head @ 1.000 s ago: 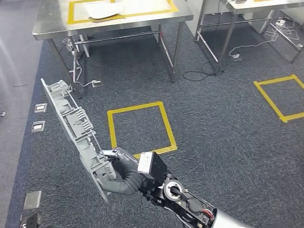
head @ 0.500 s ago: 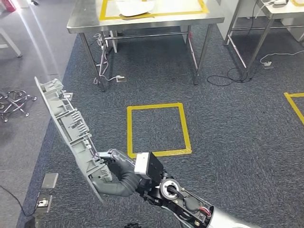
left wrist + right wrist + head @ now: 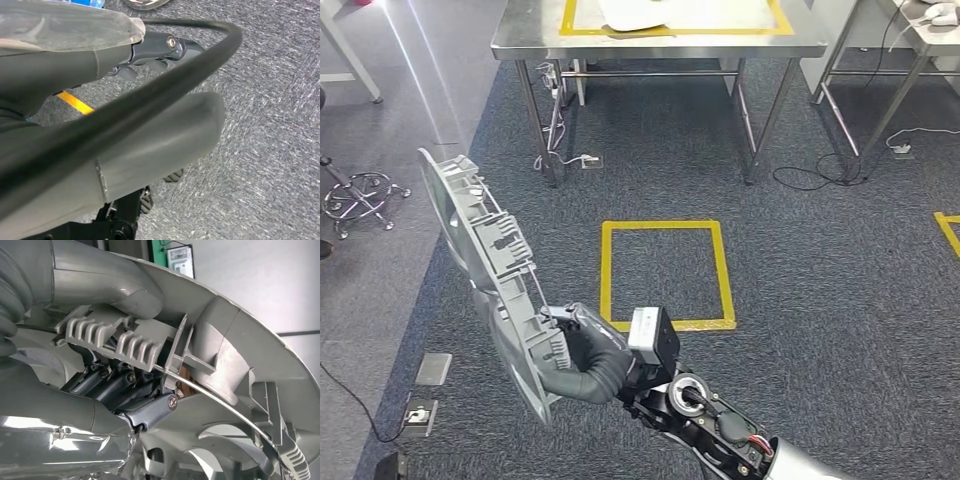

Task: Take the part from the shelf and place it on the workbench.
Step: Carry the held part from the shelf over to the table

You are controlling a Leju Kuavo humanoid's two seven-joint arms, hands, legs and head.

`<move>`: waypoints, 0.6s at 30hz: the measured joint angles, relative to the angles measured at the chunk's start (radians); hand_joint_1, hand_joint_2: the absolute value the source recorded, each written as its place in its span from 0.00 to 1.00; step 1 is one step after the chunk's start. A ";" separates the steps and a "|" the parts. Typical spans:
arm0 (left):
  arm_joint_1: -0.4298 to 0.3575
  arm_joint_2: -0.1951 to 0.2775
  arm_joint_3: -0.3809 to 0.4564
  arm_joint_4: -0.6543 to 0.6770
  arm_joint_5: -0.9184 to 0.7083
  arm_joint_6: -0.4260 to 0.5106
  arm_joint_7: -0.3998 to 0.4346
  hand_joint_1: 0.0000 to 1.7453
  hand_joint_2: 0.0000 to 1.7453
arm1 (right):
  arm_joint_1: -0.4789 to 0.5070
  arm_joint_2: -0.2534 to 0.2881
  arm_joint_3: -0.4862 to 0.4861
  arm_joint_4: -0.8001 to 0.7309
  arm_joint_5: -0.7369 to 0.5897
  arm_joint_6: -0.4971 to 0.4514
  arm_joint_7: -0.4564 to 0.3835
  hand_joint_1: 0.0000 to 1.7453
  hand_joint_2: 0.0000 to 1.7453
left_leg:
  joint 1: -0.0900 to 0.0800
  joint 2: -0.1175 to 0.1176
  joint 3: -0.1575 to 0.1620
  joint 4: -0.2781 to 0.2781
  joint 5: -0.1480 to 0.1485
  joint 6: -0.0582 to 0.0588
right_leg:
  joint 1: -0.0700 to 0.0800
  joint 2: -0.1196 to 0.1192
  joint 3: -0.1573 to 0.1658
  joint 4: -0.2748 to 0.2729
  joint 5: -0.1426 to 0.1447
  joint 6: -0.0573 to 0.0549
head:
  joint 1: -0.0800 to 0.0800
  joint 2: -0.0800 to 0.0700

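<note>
The steel counter (image 3: 546, 40) stands at the far side of the carpet, beyond the yellow floor square (image 3: 667, 275); it is the likely drop-off, and it lies well apart from the part. The long grey ribbed part (image 3: 490, 270) is carried tilted, its upper end toward the far side, probably so it rides clear of the floor. The right robot hand (image 3: 580, 350) is clamped around its lower end, fingers (image 3: 113, 382) curled among the ribs. The left robot hand (image 3: 151, 55) hangs over the carpet; its grip cannot be judged.

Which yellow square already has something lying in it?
The square on the steel table at the top: a white sheet lies inside its yellow tape. The floor square nearer the right hand frames only carpet.
</note>
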 joint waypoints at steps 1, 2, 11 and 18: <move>0.000 0.000 0.000 0.000 0.001 -0.001 0.000 0.00 0.00 | 0.000 0.000 -0.001 0.000 0.000 0.000 -0.001 0.89 1.00 | -0.001 0.000 0.000 0.000 0.000 0.001 | -0.001 0.000 0.001 -0.002 0.000 0.011 | 0.001 0.000; 0.000 0.001 0.000 0.000 0.001 -0.001 0.000 0.00 0.00 | 0.000 0.000 -0.003 0.000 -0.001 0.000 -0.001 0.89 1.00 | -0.003 0.000 0.000 0.001 -0.001 0.001 | -0.002 0.000 0.002 -0.003 0.000 0.021 | 0.001 0.000; 0.000 0.002 0.000 0.000 0.001 -0.006 0.001 0.00 0.00 | 0.001 0.000 -0.005 0.000 0.000 0.000 -0.004 0.89 1.00 | -0.002 0.000 0.001 0.000 -0.001 0.001 | -0.001 0.000 0.002 -0.003 -0.002 0.033 | -0.003 0.000; 0.000 0.001 0.000 0.000 0.000 -0.007 0.001 0.00 0.00 | 0.001 0.000 -0.006 0.001 0.000 0.000 -0.004 0.89 1.00 | 0.001 0.001 0.001 0.000 0.000 0.001 | 0.001 0.000 0.002 -0.002 -0.003 0.031 | -0.006 0.000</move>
